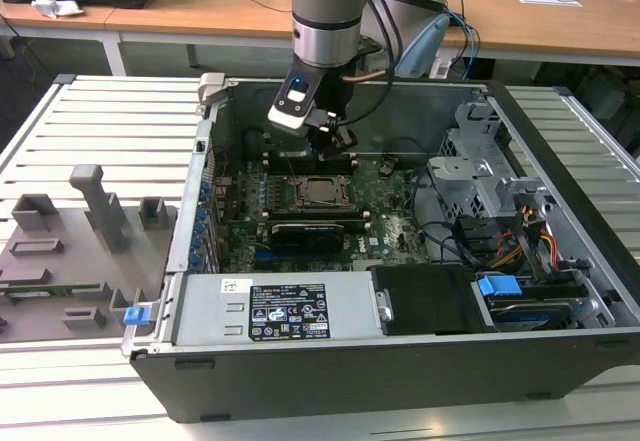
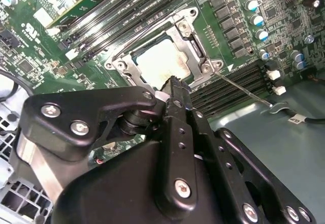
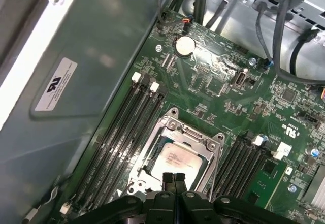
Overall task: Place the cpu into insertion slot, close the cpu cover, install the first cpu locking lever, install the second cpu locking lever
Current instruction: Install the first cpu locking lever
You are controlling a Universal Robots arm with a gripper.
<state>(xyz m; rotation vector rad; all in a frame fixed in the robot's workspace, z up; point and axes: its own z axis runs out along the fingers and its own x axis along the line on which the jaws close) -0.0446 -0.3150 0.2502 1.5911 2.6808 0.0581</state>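
The cpu (image 3: 179,159) lies flat in the insertion slot (image 1: 322,192) on the green board, its silvery top showing through the window of the cpu cover (image 3: 202,138). The cover lies down around the chip (image 2: 158,61). A thin metal locking lever (image 2: 245,90) sticks out from one socket corner over the memory slots. My gripper (image 3: 173,176) hangs just above one edge of the socket, its black fingers shut together with nothing between them. In the exterior view the gripper (image 1: 332,147) is inside the case, just behind the socket.
The open computer case (image 1: 560,361) surrounds the board. Long black memory slots (image 3: 122,132) flank the socket on both sides. A black card (image 1: 312,233) sits in front of the socket. Cables and a drive cage (image 1: 480,176) fill the exterior view's right. A grey fixture tray (image 1: 70,251) lies outside on its left.
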